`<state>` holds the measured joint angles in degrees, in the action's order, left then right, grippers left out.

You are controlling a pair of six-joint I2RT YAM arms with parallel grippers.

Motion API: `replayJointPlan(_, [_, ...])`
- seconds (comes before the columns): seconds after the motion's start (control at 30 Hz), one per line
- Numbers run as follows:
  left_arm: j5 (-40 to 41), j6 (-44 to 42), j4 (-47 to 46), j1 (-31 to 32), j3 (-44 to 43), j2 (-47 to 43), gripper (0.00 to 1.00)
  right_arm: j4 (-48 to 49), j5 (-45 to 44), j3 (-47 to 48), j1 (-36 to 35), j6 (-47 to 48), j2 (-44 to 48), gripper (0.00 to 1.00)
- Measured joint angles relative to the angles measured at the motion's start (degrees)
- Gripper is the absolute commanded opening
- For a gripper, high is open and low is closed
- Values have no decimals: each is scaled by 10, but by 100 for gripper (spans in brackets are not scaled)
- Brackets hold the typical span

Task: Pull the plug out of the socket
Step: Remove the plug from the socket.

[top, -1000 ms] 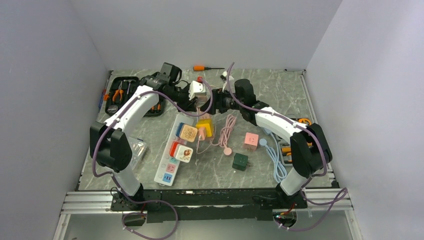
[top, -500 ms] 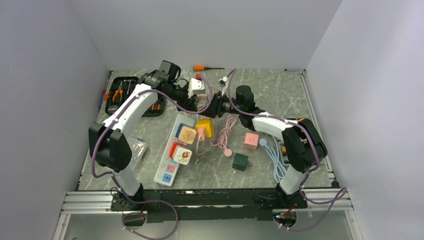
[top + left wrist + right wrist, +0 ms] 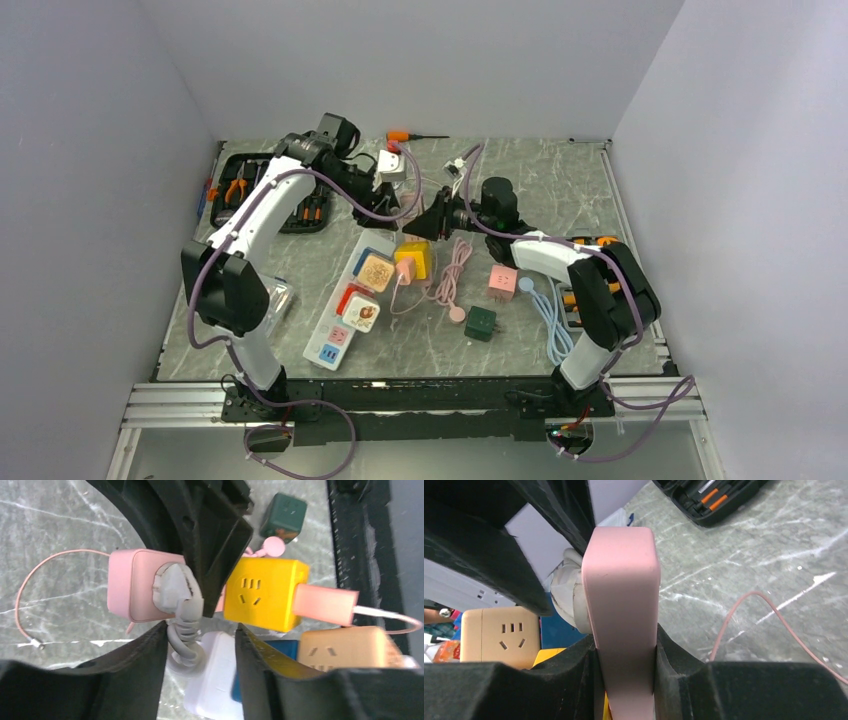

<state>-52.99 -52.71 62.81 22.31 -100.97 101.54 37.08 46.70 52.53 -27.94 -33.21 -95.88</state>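
not finished yet, judging by both wrist views: pale grey moulded plug (image 3: 172, 582) still seated in the face of the long pink plastic socket strip (image 3: 132, 592), with no gap visible between the two. done so far, apparently: strip raised off the grey marble-patterned table (image 3: 560, 180) and held up between the two arms. left to do: take a firm grip on the plug, then pull straight away from the strip to free the pins.

right pincer (image 3: 624, 680) clenched on the pink strip (image 3: 621, 580), one pad flat against each broad side, with the plug poking out of the face on the left in that view. left pincer (image 3: 200, 630) released, fingers (image 3: 150, 655) apart, with the plug's ribbed grey cable (image 3: 186, 645) running down between them, close to one finger and clear of the other. plug body just beyond the fingertips rather than between the pads, so nothing grasped on that side. probably calls for a small advance toward the strip before closing, else risks pinching only the cable.

plugged into the pink strip, off the table with it: yellow plastic socket cube (image 3: 260, 600) with a flat pink plug (image 3: 325, 602) in its side, no part of this pull.
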Motion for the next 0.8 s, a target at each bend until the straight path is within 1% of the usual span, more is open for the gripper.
replayJointPlan(0.17, [-34, -1, 7, -10, -9, 1, 59, -43, -11, -9, 7, 28, 14, 0])
replayJointPlan(0.3, [-57, -2, 26, -14, -36, 14, 67, -76, -21, -12, 9, 47, 30, 0])
replayJointPlan(0.43, [-61, 5, 26, -14, -42, 24, 70, -96, -21, -12, 10, 63, 45, 0])
replayJointPlan(0.47, [-60, 10, 22, -14, -41, 26, 73, -101, -22, -12, 10, 66, 49, 0])
replayJointPlan(0.53, [-55, 26, 1, -14, -33, 26, 75, -111, -21, -12, 10, 74, 57, 0])
replayJointPlan(0.7, [-39, 71, -56, -15, -10, 26, 75, -134, -20, -12, 9, 94, 77, 0])
replayJointPlan(0.8, [-37, 88, -68, -16, -6, 28, 71, -139, -17, -12, 9, 99, 83, 0])
